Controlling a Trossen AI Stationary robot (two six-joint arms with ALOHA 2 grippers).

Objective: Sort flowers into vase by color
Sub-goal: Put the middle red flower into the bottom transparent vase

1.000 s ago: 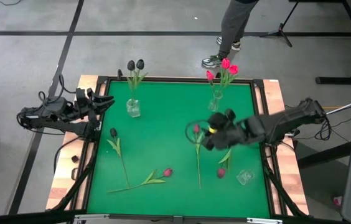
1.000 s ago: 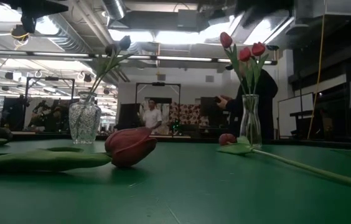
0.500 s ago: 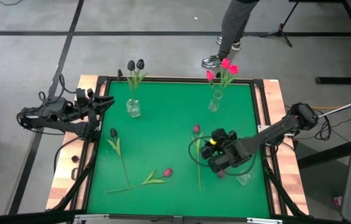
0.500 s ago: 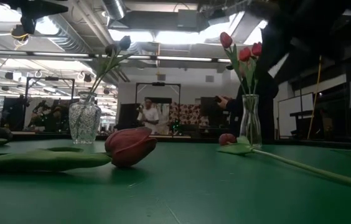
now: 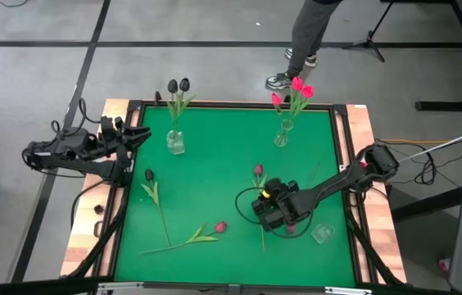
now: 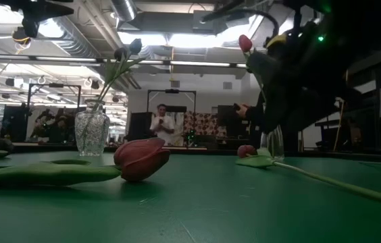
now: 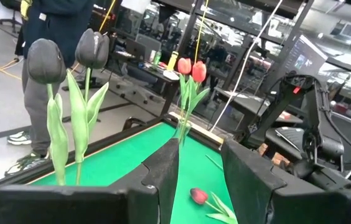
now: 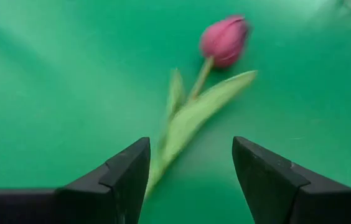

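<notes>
My right gripper [image 5: 278, 215] [image 8: 191, 148] is open and hovers low over a pink tulip [image 8: 224, 40] that lies flat on the green mat; its stem and leaf [image 8: 191, 115] run in between the fingers without touching them. Other tulips lie on the mat: a black one [image 5: 149, 174], a maroon one [image 5: 220, 227] [image 6: 141, 158] and a pink one [image 5: 258, 170]. Two black tulips [image 5: 178, 85] stand in the left glass vase [image 5: 175, 141], three pink ones [image 5: 296, 88] in the right vase [image 5: 282, 136]. My left gripper [image 5: 138, 134] [image 7: 200, 158] waits open at the table's left edge.
A small clear glass vase [image 5: 323, 233] lies on the mat near the right gripper, toward the near right corner. A person [image 5: 309, 33] stands beyond the table's far edge. The wooden table rim [image 5: 362, 123] frames the mat.
My right gripper has moved from beside the pink vase toward the near edge and slightly left, and has come down low over the pink tulip on the mat; in the low view it now stands in front of the pink vase. The flowers have stayed in place.
</notes>
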